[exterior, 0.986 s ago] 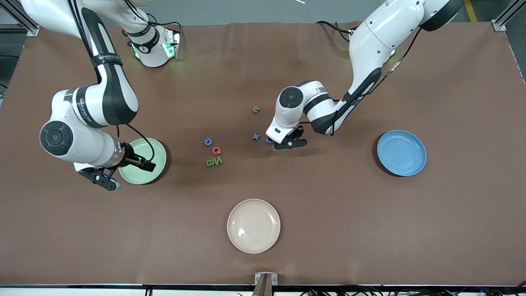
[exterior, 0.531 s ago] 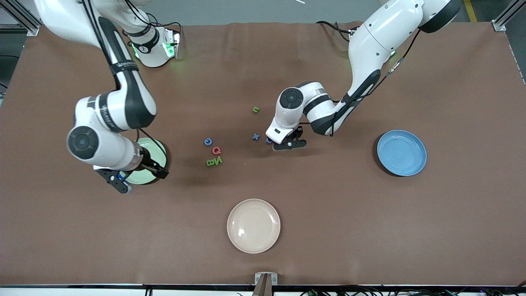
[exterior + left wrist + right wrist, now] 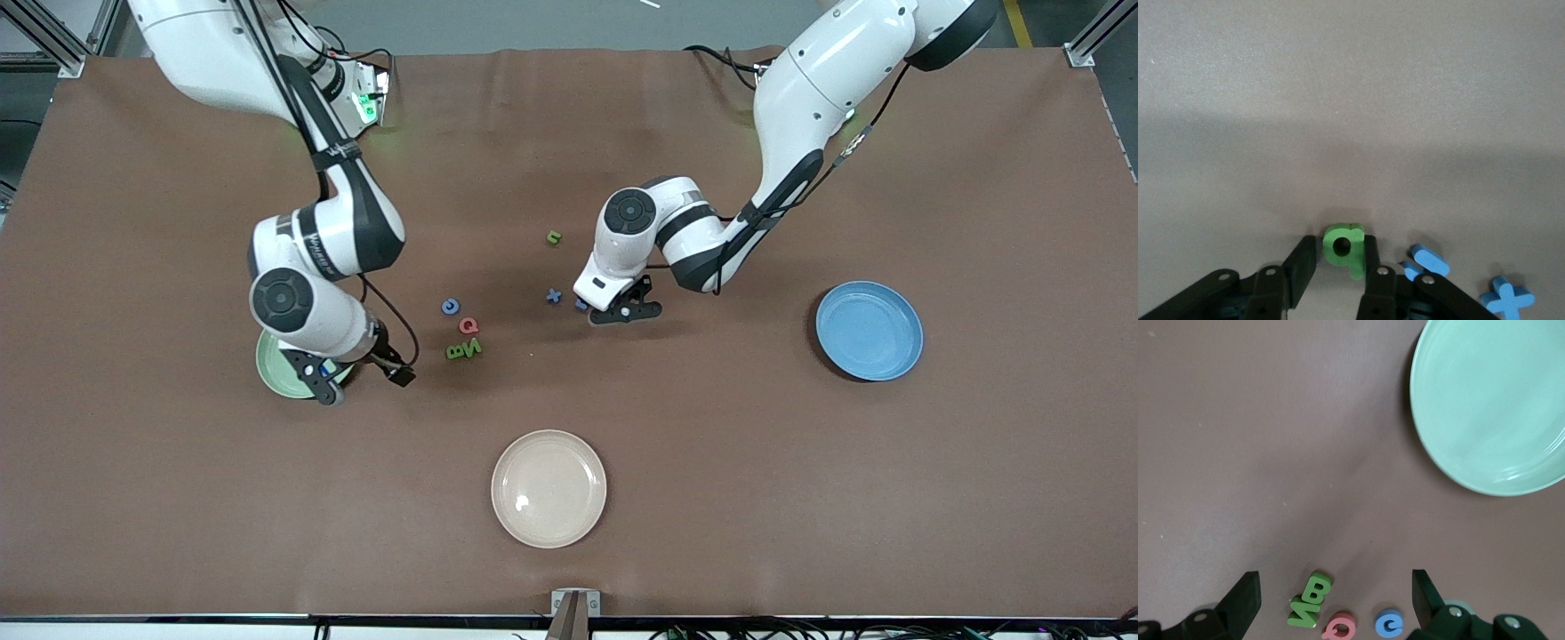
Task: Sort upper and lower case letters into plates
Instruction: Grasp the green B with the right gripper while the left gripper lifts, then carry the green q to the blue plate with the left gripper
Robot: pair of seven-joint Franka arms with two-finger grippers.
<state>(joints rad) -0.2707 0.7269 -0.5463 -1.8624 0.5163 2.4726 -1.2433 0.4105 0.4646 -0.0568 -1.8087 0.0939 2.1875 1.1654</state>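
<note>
Front view showed a brown table with two white robot arms reaching in from its robot-side edge. The left gripper (image 3: 625, 310) was down at the table near the middle, its fingers pinching a small green letter q (image 3: 1344, 248), clearest in the left wrist view, where a finger stood against each side of the letter. Just beside it lay a blue letter (image 3: 1427, 261), partly hidden by the fingers, and a blue x (image 3: 554, 296). A green n (image 3: 554, 236) sat closer to the robot-side edge.

The right gripper (image 3: 362, 378) hung over the table between the mint green plate (image 3: 268, 366) and a cluster of letters, its fingers spread wide and holding nothing. That cluster was a blue C (image 3: 451, 307), a red Q (image 3: 468, 325), and a green N (image 3: 472, 345) touching a green B (image 3: 456, 352). The mint plate looked empty. The blue plate (image 3: 869, 330) sat toward the left arm's end of the table, also empty. A cream plate (image 3: 548, 488) lay near the camera-side edge.

Sorting seemed barely begun. To do the pickup well, the left arm should probably lift straight up so the thin letter does not twist out of the pinch or drag the blue letter beside it, then release low over one plate.
</note>
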